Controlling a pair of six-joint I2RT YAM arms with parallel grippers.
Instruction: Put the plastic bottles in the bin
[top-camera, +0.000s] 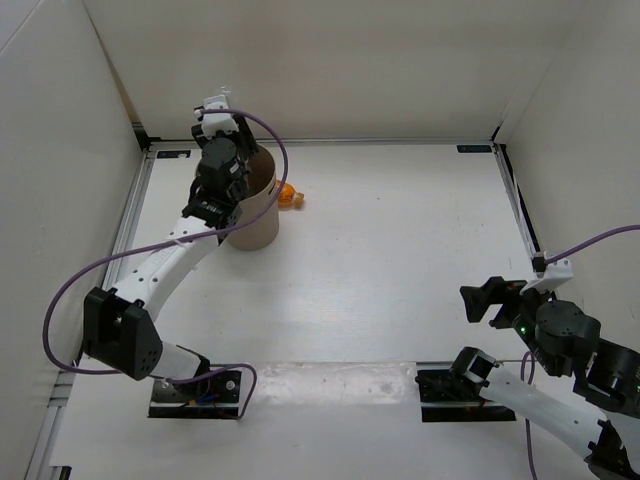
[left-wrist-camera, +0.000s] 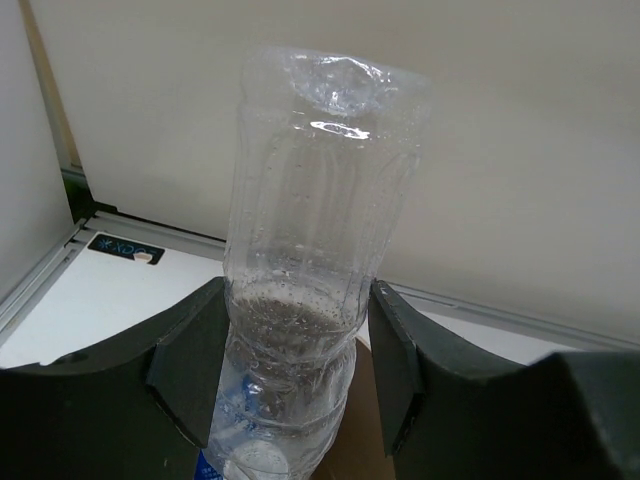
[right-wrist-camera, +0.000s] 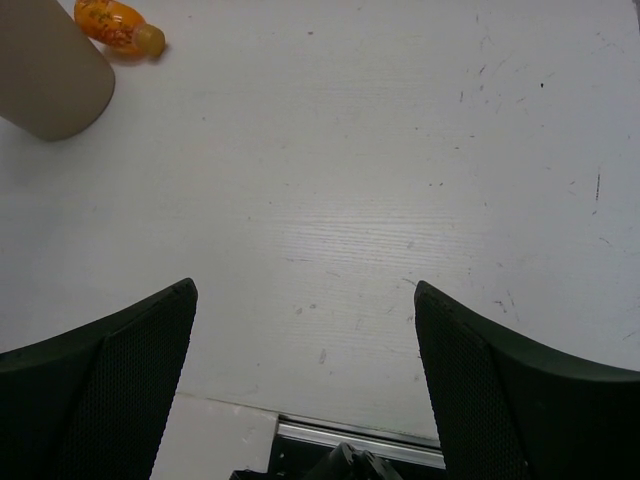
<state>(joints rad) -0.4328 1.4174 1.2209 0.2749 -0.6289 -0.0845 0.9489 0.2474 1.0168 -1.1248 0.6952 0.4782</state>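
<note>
My left gripper (top-camera: 238, 150) hangs over the tan bin (top-camera: 255, 215) and is opening around a clear plastic bottle (left-wrist-camera: 310, 230). The bottle is upside down, base up and neck down over the bin's brown inside (left-wrist-camera: 368, 420). A bit of blue label (left-wrist-camera: 207, 466) shows at its lower end; I cannot tell whether it belongs to this bottle. The short orange bottle (top-camera: 288, 195) lies on the table against the bin's right side, and it also shows in the right wrist view (right-wrist-camera: 120, 25). My right gripper (top-camera: 480, 300) is open and empty, raised well above the table on the right.
White walls close the workspace at the back and both sides. A metal rail (top-camera: 520, 205) runs along the right edge, and another runs along the left. The bin also shows at the top left of the right wrist view (right-wrist-camera: 50, 70).
</note>
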